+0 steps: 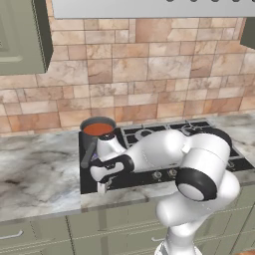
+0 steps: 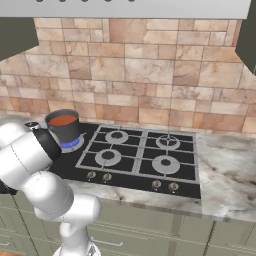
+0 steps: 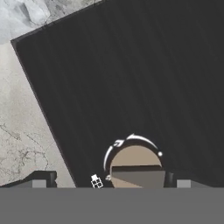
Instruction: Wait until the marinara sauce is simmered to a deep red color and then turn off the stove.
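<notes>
— One knob [image 3: 136,168] sits right at my jaws [image 3: 109,181], on the front left of the stove [image 3: 131,78]. How do the jaws stand?

— I cannot tell; just the tips show, one either side of the knob, and contact isn't clear. My hand hangs low over the front left corner of the stove, next to the marble bench [image 1: 35,174].

— And further back?

— The saucepan [image 2: 64,127] stands on the rear left burner, a blue flame [image 2: 70,144] under it. The sauce [image 1: 98,129] inside is orange-red, and the pan's handle [image 1: 89,152] points toward me.
</notes>
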You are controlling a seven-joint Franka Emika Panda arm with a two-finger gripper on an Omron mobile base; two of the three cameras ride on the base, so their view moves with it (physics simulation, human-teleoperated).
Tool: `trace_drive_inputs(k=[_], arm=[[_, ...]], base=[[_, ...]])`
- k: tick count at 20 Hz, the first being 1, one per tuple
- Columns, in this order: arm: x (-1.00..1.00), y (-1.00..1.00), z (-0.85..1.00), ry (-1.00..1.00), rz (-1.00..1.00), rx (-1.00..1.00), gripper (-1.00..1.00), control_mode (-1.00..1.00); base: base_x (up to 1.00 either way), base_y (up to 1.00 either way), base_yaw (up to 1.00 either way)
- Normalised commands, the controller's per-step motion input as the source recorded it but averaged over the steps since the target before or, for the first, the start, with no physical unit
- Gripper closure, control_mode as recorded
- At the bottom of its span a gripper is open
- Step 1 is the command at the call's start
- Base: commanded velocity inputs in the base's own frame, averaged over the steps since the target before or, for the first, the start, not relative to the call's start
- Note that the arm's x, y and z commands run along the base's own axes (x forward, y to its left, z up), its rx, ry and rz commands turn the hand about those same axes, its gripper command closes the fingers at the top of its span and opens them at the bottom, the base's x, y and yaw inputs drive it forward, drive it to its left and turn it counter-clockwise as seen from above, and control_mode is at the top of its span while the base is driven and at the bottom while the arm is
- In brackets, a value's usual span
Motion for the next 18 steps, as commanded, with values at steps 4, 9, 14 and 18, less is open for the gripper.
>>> trace_drive_inputs(k=[4,9,14,18], arm=[[0.03,0.00,-0.10,0.00,0.00,0.00,-1.00,-1.00],[0.14,0.00,-0.01,0.00,0.00,0.00,-1.00,-1.00],[0.16,0.00,0.00,0.00,0.00,0.00,-1.00,-1.00],[0.06,0.02,-0.03,0.00,0.00,0.00,-1.00,-1.00]], base=[[0.00,0.00,0.00],[0.00,0.00,0.00],[0.00,0.00,0.00],[0.00,0.00,0.00]])
